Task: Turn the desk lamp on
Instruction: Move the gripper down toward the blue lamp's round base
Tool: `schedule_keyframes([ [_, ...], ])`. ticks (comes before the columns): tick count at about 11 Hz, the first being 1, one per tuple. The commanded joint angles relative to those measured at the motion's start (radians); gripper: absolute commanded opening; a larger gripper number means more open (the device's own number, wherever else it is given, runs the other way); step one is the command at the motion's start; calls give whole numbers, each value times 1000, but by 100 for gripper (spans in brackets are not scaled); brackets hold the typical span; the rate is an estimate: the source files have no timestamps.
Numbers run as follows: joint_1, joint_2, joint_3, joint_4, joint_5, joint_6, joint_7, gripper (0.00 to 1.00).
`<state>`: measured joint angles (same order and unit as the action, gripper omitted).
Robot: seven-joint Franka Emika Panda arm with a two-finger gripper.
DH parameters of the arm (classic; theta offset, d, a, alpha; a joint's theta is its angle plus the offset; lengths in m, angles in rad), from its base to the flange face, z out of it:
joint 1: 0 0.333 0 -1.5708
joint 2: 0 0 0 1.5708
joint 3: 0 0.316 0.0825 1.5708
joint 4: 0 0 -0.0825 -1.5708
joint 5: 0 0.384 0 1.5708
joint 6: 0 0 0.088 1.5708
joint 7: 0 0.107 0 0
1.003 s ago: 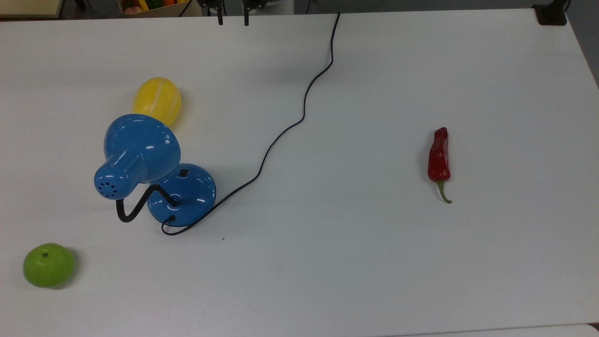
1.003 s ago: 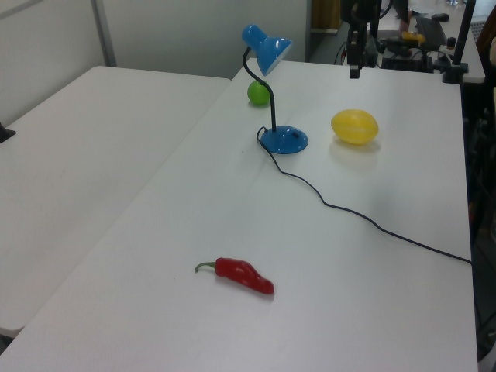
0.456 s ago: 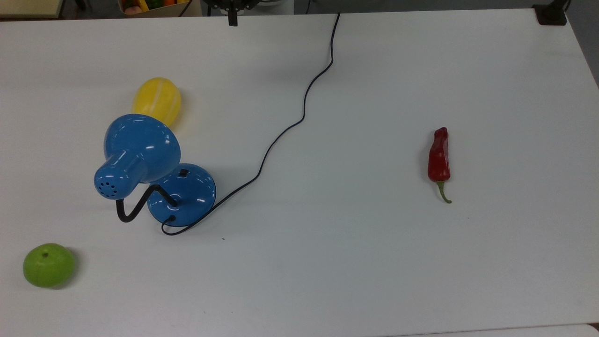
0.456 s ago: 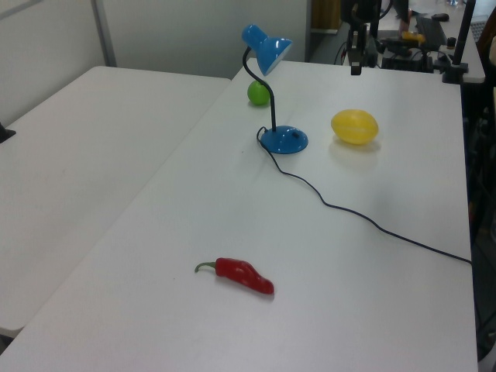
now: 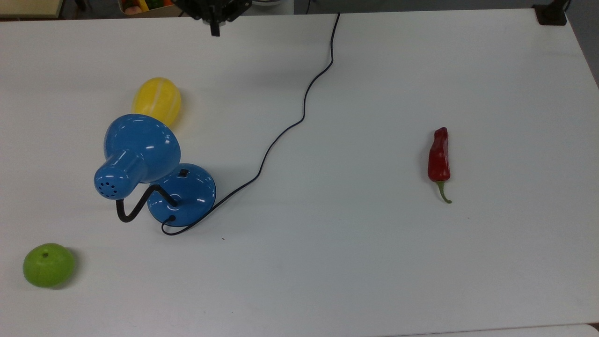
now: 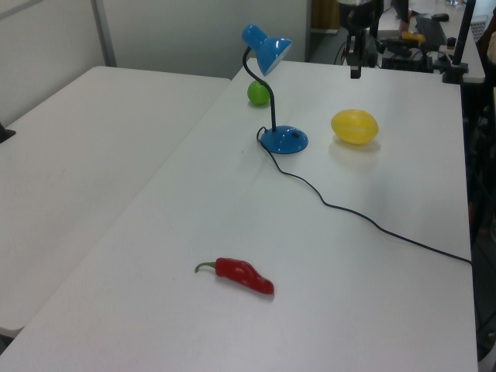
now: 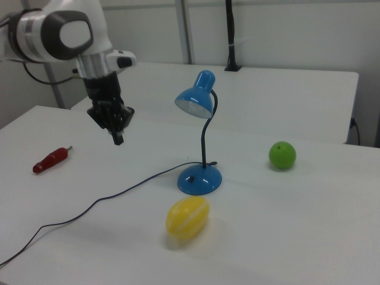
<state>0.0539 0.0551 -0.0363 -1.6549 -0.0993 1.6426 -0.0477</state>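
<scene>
The desk lamp stands on the white table with its round blue base (image 5: 187,199), (image 6: 284,140), (image 7: 199,180) at the top view's left. A small black switch (image 5: 183,172) sits on the dome. The black gooseneck (image 7: 206,139) carries the blue shade (image 5: 140,147), (image 7: 195,101), which is unlit. Its thin cord (image 5: 281,133) runs to the far edge. My gripper (image 5: 215,31), (image 6: 355,72), (image 7: 117,140) hangs shut and empty above the table's far edge, well apart from the lamp, its fingers pointing down.
A yellow melon-like fruit (image 5: 157,100) lies just behind the lamp shade in the top view. A green apple (image 5: 48,264) rests at the near left corner. A red chili pepper (image 5: 439,157) lies far to the top view's right. A second table (image 6: 85,147) adjoins.
The fingers, spread apart a second ago, have come together. The gripper has shifted toward the top view's left and come further over the table. Lamp and fruit have not moved.
</scene>
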Motion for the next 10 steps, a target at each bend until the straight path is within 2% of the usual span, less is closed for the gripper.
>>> schedule_keyframes([
  [1,-46,25,-4,-54,16,75,9,0],
  [5,-101,72,-4,-109,30,213,136,0],
  [8,-129,101,-5,-187,33,408,193,0],
  [10,-131,153,-5,-190,33,512,203,0],
])
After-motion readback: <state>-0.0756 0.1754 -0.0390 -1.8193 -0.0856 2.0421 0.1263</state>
